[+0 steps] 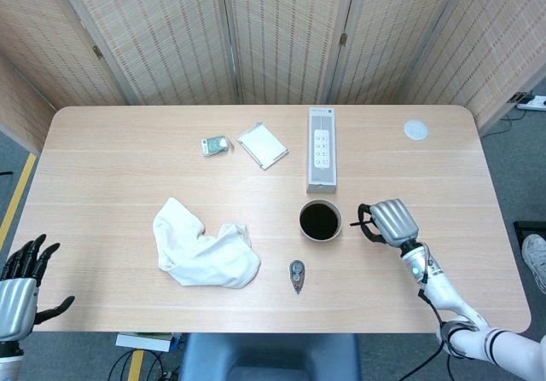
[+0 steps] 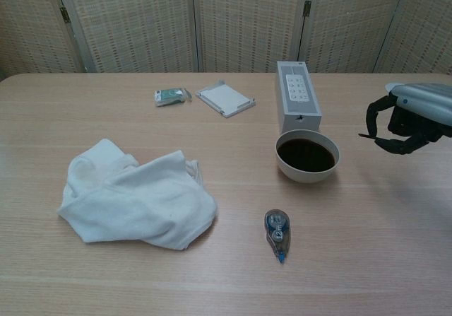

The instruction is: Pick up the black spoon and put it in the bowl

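The bowl (image 1: 320, 220) (image 2: 307, 166), white outside and dark inside, stands right of the table's middle. Just to its right, a little above the table, my right hand (image 1: 388, 222) (image 2: 406, 121) is curled around the black spoon (image 1: 355, 223) (image 2: 363, 136). Only the spoon's thin dark tip shows, sticking out of the fingers toward the bowl, and it stops short of the rim. My left hand (image 1: 24, 283) hangs off the table's near left corner with its fingers spread and nothing in it. It shows only in the head view.
A crumpled white cloth (image 1: 203, 249) (image 2: 138, 196) lies left of the bowl. A small correction-tape dispenser (image 1: 296, 273) (image 2: 276, 230) sits in front of it and a long white box (image 1: 322, 148) (image 2: 298, 95) behind it. Farther back are a white pad (image 1: 262, 145), a green packet (image 1: 215, 146) and a white disc (image 1: 415, 129).
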Tool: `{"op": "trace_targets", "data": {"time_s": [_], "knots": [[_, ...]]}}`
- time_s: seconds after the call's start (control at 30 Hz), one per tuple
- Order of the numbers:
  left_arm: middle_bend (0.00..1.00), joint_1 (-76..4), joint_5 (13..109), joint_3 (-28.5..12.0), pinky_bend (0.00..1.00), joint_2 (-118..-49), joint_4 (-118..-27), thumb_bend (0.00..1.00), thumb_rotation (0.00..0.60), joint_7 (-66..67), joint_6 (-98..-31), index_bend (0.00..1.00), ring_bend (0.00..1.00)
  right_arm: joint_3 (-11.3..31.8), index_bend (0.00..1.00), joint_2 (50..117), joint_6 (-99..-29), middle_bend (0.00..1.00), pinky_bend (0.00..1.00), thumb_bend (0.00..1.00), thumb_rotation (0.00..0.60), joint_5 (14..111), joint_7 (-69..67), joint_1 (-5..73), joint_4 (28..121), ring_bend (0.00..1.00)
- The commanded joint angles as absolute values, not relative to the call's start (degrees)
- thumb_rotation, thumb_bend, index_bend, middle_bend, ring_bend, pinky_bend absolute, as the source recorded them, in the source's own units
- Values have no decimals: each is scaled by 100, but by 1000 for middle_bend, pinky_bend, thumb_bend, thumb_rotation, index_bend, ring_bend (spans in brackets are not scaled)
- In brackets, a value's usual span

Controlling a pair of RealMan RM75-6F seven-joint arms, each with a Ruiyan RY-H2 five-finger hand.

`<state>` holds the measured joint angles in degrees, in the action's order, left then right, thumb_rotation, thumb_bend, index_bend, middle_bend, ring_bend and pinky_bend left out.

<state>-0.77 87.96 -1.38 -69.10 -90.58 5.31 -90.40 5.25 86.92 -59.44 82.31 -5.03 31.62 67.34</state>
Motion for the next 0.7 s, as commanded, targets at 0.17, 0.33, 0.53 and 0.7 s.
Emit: {"op": "trace_targets", "data": {"time_s": [0.17,0.33,0.53,0.7], "knots": [[55,-41,8793,-139,140,-6851,-9118,153,600,562,-9091,161,68,895,733,8984,-5636,1000,1000,540,600,8002,-1680,3432,6895,1000],[55,-34,8796,-129,140,-6846,-9143,152,600,575,-9085,160,68,1114,739,9365,-5440,1000,1000,534,600,7841,-2305,3632,6771,1000],[55,-38,8798,-157,140,-6803,-9162,152,600,561,-9105,160,68,1275,742,9819,-5204,1000,1000,525,600,7709,-2709,3877,6377,1000],[55,-15,8756,-149,140,-6794,-9133,152,600,523,-9093,159,68,1360,742,10169,-4971,1000,1000,525,600,7610,-2974,4069,5947,1000]]}}
